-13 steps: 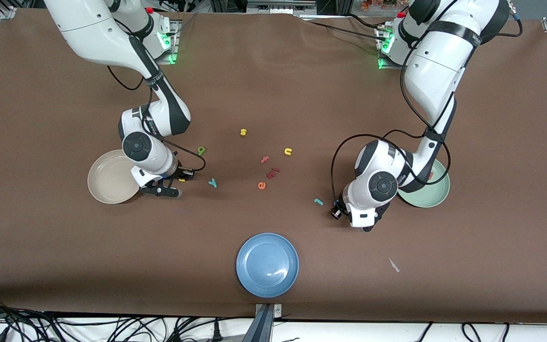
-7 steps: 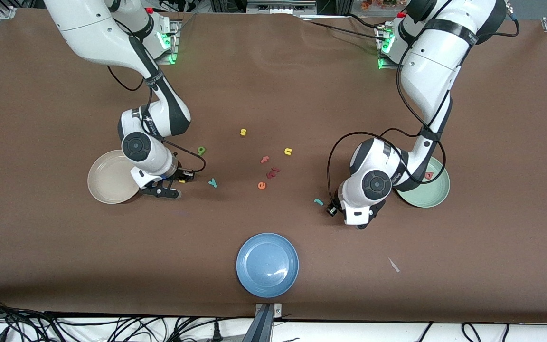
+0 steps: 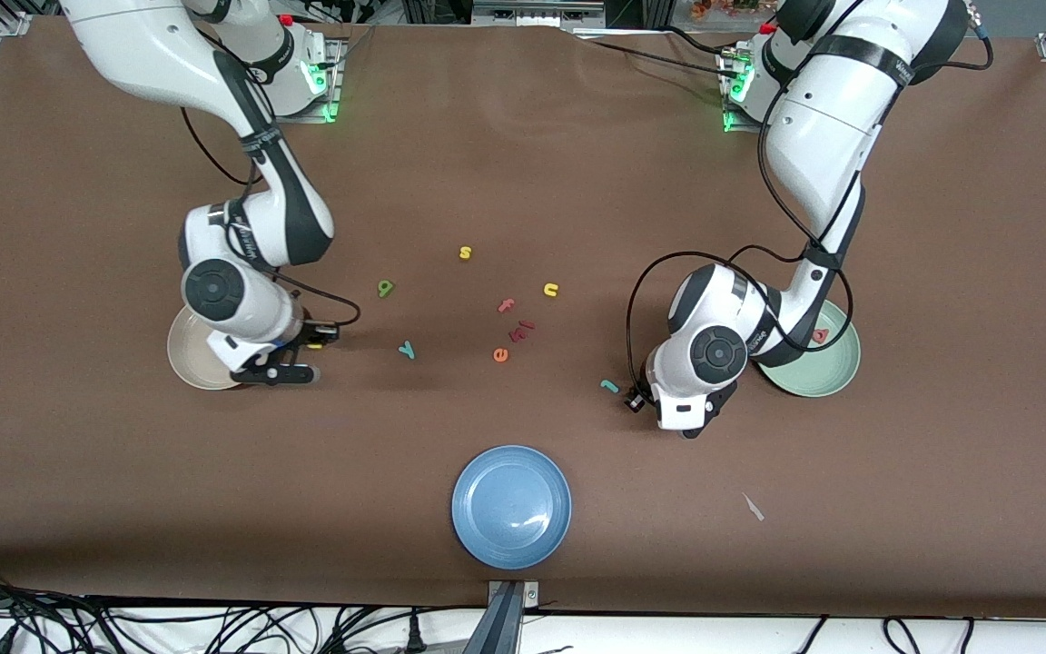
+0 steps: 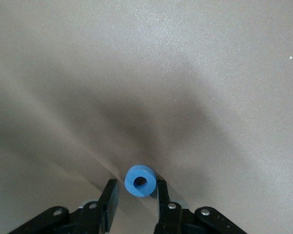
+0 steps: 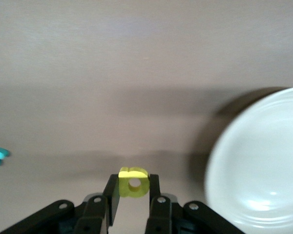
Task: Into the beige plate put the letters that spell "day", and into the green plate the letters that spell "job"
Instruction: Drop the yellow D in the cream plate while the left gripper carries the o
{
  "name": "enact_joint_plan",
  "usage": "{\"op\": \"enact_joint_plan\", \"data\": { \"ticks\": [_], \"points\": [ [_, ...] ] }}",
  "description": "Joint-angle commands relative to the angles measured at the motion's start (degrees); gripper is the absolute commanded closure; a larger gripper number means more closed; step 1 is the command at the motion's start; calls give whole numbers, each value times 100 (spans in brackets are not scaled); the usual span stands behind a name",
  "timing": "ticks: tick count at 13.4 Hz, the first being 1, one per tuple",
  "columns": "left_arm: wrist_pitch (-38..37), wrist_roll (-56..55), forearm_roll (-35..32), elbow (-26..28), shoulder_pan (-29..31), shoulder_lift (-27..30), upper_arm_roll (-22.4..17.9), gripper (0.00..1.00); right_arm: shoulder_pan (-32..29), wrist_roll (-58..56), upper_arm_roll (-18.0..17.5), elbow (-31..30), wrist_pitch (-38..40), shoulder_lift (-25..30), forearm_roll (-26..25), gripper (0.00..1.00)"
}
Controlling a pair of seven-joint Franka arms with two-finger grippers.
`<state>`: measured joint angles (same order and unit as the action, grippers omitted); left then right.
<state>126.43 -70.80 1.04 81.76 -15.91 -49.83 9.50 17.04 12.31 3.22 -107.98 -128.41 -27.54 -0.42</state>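
The right claw [image 5: 133, 181] is clamping together on the yellow round-bowled letter [image 5: 133, 184], holding it over bare tabletop [image 3: 523, 163] just beside the rim of the beige plate [image 3: 189, 361]. The plate is lying empty where it shows. Out from this claw toward the left arm's end, the teal y [image 3: 407, 349] is lying flat on the tabletop, and the olive-green round-bowled letter [image 3: 385, 288] is lying near it, farther from the front camera.

The left claw [image 4: 137, 187] is standing low at the tabletop with its fingers [image 4: 111, 195] apart, one on each side of the blue ring o [image 4: 140, 180]. One finger is touching the ring and a thin gap is showing at the other. Just beside this claw, toward the right arm's end, the teal j [image 3: 609, 386] is lying on the tabletop. On the claw's other flank the green plate [image 3: 827, 377] is sitting close by, with the red-pink round-bowled letter [image 3: 820, 335] lying in it.

Between the two claws, well apart from both, the yellow s [image 3: 465, 252], the yellow n [image 3: 551, 290], the pink f [image 3: 507, 305] and the orange e [image 3: 500, 355] are lying scattered. The blue plate [image 3: 511, 545] is sitting nearer the front camera than everything else.
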Motion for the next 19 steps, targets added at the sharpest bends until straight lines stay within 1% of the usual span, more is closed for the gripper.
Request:
{"op": "enact_joint_plan", "data": {
  "ticks": [1, 3, 4, 5, 6, 7, 8, 9, 10, 11, 13, 14, 17, 19],
  "points": [
    [-189, -83, -244, -20, -18, -44, -54, 64, -16, -885, 283, -600, -79, 477, 33, 90],
    [-189, -74, -244, -20, -18, -53, -54, 73, -16, -1571, 556, -837, -158, 556, 59, 89],
    [-189, -66, -262, -20, -9, -53, -71, 81, -16, -1861, 722, -952, -219, 565, 68, 89],
    [-189, -66, -305, -20, -9, -53, -97, 88, -16, -2064, 811, -996, -263, 574, 68, 87],
    [-189, -66, -314, -20, -9, -53, -98, 93, -16, -2092, 847, -997, -272, 548, 77, 65],
    [-189, -66, -314, -20, -9, -36, -98, 95, -16, -2058, 847, -988, -272, 522, 173, 24],
    [-189, -57, -314, -20, -9, -9, -98, 95, -16, -2023, 847, -962, -220, 521, 287, 0],
    [-337, -48, -323, -46, 34, 61, -98, 95, -16, -1901, 830, -953, -211, 547, 444, 0],
    [-730, -22, -349, -90, 105, 140, -98, 100, -16, -1638, 803, -962, -202, 565, 559, 0],
    [-1169, 213, -402, -99, 236, 306, -80, 100, -7, -1462, 699, -953, -167, 617, 604, 0],
    [-1777, 863, -367, -82, 403, 684, -71, 100, 2, -612, 357, -962, -167, 671, 604, 0],
    [-2067, 1057, -367, -47, 561, 816, -62, 100, 2, -51, 120, -962, -210, 679, 604, 0],
    [-3113, 2154, -402, 85, 974, 1010, -71, 100, 19, 1410, -513, -988, -237, 706, 604, 0],
    [-3151, 2770, -411, 409, 1412, 1159, -71, 99, 71, 2071, -708, -1040, -429, 697, 595, 0]
  ]
}}
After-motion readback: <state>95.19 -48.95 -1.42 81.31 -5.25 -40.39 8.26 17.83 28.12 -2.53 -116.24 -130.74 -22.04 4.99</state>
